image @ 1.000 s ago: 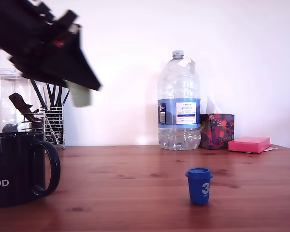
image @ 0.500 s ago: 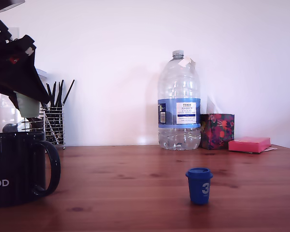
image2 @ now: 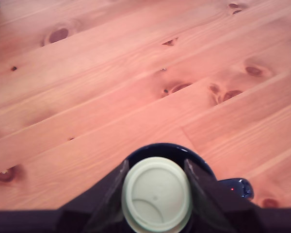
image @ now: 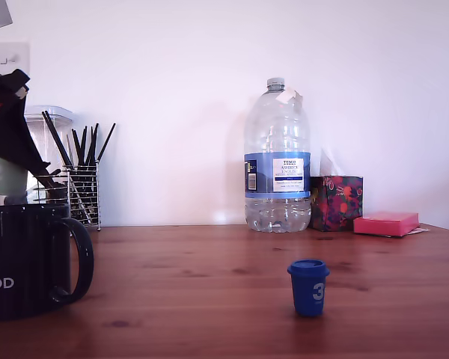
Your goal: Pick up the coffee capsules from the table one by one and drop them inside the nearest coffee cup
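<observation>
Exterior and wrist views of a knotty reddish pine table [image: 209,262]. The black gripper [image2: 156,188] is seen pinching the small pale sage-green tapered plastic capsule [image: 9,179], which is clamped between the two dark fingers [image2: 111,191]. The capsule is held just above the mouth of the large glossy black mug [image: 26,258]. In the wrist view the capsule's round flat face is shown within the dark curve of the mug's rim. The mug is placed at the exterior view's left edge, with its loop handle turned toward the exterior view's right and the white letters "OOD" visible.

The small dark blue capsule [image: 308,287], marked with a white numeral, is stood upright on the table, well apart from the mug. Along the wall are shown a clear plastic canister [image: 49,142], a wire holder of black pens [image: 82,191], a large clear water bottle [image: 277,157], a floral tissue box [image: 337,202] and a flat pink block [image: 385,223].
</observation>
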Action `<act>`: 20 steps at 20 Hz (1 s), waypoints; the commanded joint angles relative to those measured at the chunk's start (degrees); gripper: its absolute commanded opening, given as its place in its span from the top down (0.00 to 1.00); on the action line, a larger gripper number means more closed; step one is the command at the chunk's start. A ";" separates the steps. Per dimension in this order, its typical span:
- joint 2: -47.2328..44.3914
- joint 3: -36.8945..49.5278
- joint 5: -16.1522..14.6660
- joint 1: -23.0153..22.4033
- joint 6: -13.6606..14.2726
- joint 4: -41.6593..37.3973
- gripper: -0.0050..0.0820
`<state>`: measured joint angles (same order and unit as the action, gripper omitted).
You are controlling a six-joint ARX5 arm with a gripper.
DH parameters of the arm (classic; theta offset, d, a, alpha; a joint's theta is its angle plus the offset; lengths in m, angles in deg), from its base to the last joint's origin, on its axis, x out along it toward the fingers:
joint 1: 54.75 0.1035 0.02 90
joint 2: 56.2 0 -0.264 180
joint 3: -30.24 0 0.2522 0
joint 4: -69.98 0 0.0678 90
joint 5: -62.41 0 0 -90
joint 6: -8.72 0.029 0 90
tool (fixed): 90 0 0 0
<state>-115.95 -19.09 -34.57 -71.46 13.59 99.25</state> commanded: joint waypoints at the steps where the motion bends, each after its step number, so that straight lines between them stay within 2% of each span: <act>1: -0.28 0.52 -0.07 0.22 -0.37 0.33 0.68; 9: -2.43 0.52 -1.18 0.20 -0.48 -0.63 0.66; 15: -2.56 0.50 -1.68 0.20 -0.35 -2.16 0.31; 20: -2.47 0.42 -1.68 0.20 -0.33 -4.13 0.34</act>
<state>-117.96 -19.09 -36.10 -71.46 13.39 95.93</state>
